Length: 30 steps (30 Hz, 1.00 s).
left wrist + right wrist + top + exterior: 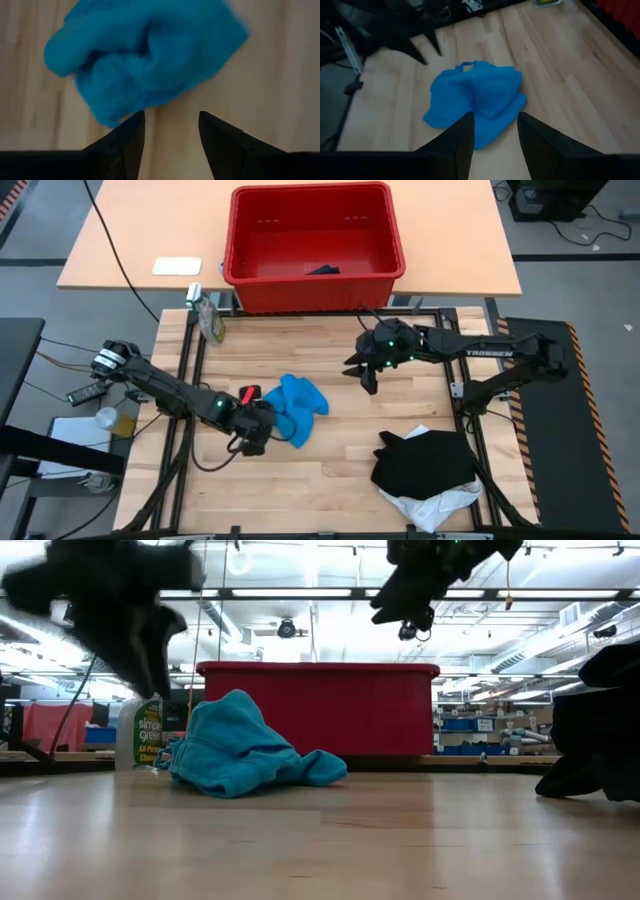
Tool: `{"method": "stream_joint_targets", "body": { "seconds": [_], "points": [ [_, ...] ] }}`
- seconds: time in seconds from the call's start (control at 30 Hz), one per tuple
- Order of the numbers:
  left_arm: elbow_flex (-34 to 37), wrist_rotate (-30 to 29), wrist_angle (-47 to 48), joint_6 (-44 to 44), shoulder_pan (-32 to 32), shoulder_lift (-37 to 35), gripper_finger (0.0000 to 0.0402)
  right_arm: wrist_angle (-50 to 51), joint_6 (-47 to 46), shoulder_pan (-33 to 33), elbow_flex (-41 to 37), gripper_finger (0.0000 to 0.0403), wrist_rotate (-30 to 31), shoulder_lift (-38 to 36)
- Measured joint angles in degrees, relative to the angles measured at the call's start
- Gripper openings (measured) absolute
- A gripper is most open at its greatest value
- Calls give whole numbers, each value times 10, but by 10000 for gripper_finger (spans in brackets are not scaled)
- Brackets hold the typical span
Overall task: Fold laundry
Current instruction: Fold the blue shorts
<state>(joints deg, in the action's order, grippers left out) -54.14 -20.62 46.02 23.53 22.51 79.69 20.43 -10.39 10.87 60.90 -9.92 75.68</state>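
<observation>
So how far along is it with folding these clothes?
Nothing looks folded yet. The blue garment lies crumpled mid-table; the left gripper sits beside it, open and empty, and the right gripper hangs above the table, also open. The black garment and white one sit heaped together near the corner, untouched. All three remain.

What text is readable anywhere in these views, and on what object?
"TROSSEN": white lettering on the right arm, high view.
"simple green": label of the spray bottle beside the blue garment, low view; smaller print below is too blurred to read.
White item on the far table: no legible text.
</observation>
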Motion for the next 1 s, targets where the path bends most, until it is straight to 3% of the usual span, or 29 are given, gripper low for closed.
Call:
{"method": "stream_joint_targets", "body": {
  "seconds": [0.17, 0.27, 0.6, 0.7, 0.77, 0.87, 1.0],
  "points": [
    [55, -58, -45, -72, 1, 1, 188, -2, -41, -33, 0, 157, 5, 1],
    [61, -85, -90, -118, -10, 1, 188, -14, -54, -57, -6, 157, 37, 1],
    [65, -41, -92, -246, -84, 27, 188, -94, -68, -91, -12, 157, 55, 1],
    [66, -4, -80, -262, -116, 55, 188, -109, -83, -94, -12, 157, 55, 1],
    [66, -2, -83, -264, -128, 71, 188, -109, -95, -96, -12, 157, 54, 1],
    [63, 3, -80, -185, -139, 76, 188, -92, -112, -100, -12, 157, 54, 1],
    [61, 18, -75, -126, -147, 44, 180, -63, -130, -112, -12, 157, 54, 1]
  ]
}}
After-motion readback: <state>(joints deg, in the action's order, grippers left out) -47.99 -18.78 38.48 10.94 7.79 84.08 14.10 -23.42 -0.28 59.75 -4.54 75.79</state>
